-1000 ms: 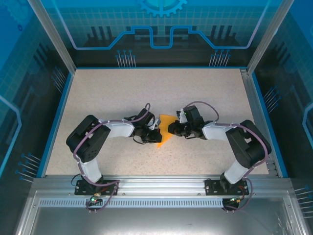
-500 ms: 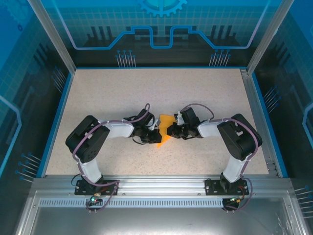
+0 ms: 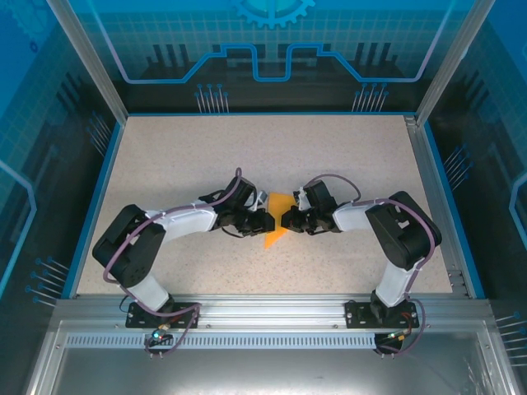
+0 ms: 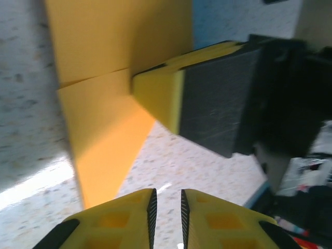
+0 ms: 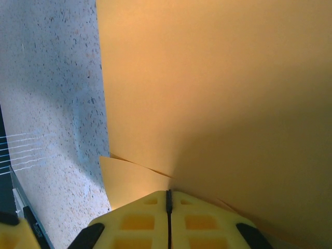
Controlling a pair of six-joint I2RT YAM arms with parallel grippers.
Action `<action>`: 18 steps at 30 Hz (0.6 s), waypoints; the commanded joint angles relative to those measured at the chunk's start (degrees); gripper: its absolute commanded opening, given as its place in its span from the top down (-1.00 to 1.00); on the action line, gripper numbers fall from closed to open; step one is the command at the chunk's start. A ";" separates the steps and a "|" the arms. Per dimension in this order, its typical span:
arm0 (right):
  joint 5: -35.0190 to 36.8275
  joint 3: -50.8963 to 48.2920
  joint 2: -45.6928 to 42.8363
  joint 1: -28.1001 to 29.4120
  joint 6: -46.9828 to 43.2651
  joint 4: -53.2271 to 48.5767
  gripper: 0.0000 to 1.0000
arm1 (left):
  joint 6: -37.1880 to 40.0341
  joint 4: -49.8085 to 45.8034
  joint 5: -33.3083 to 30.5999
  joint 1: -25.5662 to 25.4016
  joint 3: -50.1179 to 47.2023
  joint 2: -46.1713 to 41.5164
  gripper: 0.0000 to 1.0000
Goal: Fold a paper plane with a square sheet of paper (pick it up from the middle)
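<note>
We note the folded orange sheet (image 3: 277,229) in the middle of the table (image 3: 206,148), tip toward 6 o'clock, left gripper (image 3: 262,220) at its 9 o'clock, right gripper (image 3: 290,219) at its 3 o'clock; bare speckled top runs widest toward 12 o'clock, the blue rim (image 3: 100,189) well apart on every side. The left wrist view adds what the overhead cannot: left jaws parted a slit, nothing between them, and a crease across the sheet. The right wrist view shows the right jaws pressed together on the sheet's edge.
</note>
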 commanded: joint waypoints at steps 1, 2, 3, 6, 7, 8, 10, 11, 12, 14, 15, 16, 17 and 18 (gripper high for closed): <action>4.61 -1.50 2.64 -0.36 -0.26 -4.11 0.86 | -5.94 6.00 6.05 -0.06 1.88 2.94 0.60; 4.62 -1.50 2.60 -0.37 -0.25 -4.04 0.86 | -6.44 6.64 6.05 -0.28 1.84 4.03 0.61; 4.59 -1.48 2.58 -0.36 -0.12 -4.14 0.87 | -6.84 7.11 5.97 -0.31 1.65 4.89 0.62; 4.89 -1.16 2.94 -0.38 -0.02 -4.28 0.86 | -8.83 10.15 7.15 -0.38 0.31 8.34 0.64; 4.81 -1.15 3.11 -0.39 0.05 -4.30 0.87 | -9.65 11.10 7.48 -0.33 -0.36 9.40 0.65; 4.79 -1.14 3.10 -0.38 0.15 -4.28 0.86 | -10.12 12.07 8.05 -0.37 -1.31 10.09 0.67; 5.11 -1.15 2.98 -0.38 0.04 -4.70 0.87 | -9.89 11.89 7.64 -0.34 -3.25 10.24 0.68; 5.32 -1.20 2.88 -0.38 0.02 -5.06 0.87 | -9.47 11.44 7.20 -0.33 -4.25 9.77 0.68; 5.39 -1.19 2.83 -0.38 -0.06 -5.31 0.86 | -8.88 10.75 7.16 -0.37 -5.06 9.56 0.68; 5.36 -1.24 2.78 -0.34 -0.20 -5.65 0.87 | -6.94 8.03 7.16 -0.40 -6.26 8.75 0.69; 5.36 -1.23 2.69 -0.38 -0.30 -5.89 0.87 | -6.00 6.60 6.74 -0.36 -6.94 8.17 0.69; 5.53 -1.15 2.57 -0.36 -0.41 -6.16 0.87 | -4.95 4.91 5.99 -0.35 -7.76 7.41 0.69; 5.62 -1.15 2.38 -0.35 -0.51 -6.51 0.86 | -3.98 3.27 5.21 -0.38 -8.56 6.63 0.70; 5.70 -1.17 2.37 -0.38 -0.60 -6.71 0.87 | -3.19 2.12 4.75 -0.34 -9.27 5.86 0.69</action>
